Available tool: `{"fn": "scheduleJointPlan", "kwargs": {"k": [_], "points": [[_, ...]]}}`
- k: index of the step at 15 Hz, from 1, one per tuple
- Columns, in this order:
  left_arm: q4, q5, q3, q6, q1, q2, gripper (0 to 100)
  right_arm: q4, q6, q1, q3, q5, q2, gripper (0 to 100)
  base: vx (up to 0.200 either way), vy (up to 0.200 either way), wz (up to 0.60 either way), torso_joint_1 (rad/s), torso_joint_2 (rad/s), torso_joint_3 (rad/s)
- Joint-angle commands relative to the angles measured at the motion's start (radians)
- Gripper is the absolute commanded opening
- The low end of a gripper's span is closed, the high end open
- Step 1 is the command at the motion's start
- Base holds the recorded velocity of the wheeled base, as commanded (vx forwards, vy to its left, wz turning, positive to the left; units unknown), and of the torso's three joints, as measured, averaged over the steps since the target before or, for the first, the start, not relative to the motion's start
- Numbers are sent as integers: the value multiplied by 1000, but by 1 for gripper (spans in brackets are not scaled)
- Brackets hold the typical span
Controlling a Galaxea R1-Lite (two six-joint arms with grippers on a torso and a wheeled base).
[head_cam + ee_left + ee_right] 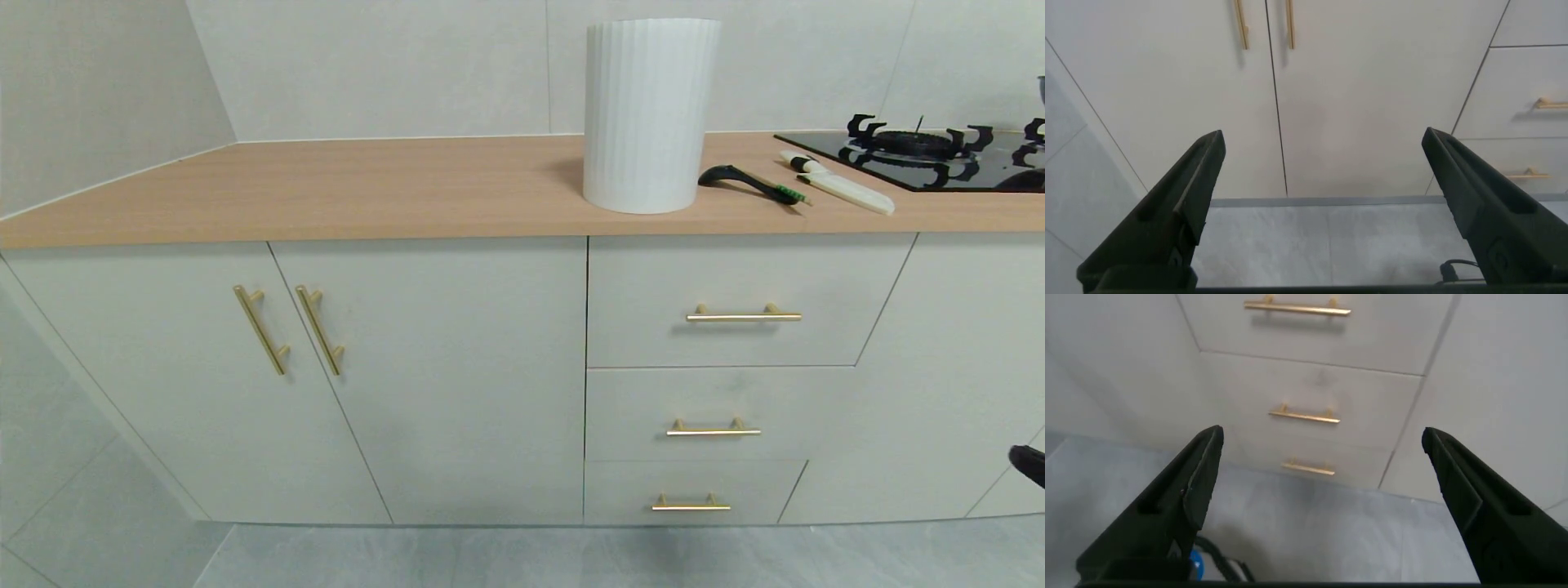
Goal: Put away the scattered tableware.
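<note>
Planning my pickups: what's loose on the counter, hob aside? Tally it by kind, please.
Black utensil: 1
White knife: 1
White ribbed container: 1
Total: 3

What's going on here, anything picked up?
Nothing is held. The left claw is open and empty, low in front of the cupboard doors. The right claw is open and empty, facing the drawers. Up on the counter, a black spoon and a white knife lie untouched beside the white ribbed canister, near the stove.
</note>
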Motion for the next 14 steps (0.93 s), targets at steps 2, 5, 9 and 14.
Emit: {"fn": "scheduleJointPlan", "kwargs": {"k": [2,5,9,14], "points": [[0,0,0,0,0,0,100,-1,-4,76,-145,-5,324,100,0,0,0,0,0,0],[0,0,0,0,0,0,100,-3,-15,93,-246,-7,500,100,0,0,0,0,0,0],[0,2,0,-2,0,0,100,-153,-38,108,-241,-39,669,100,0,0,0,0,0,0],[0,0,0,-2,0,0,100,-202,-33,105,-241,-51,813,100,0,0,0,0,0,0]]}}
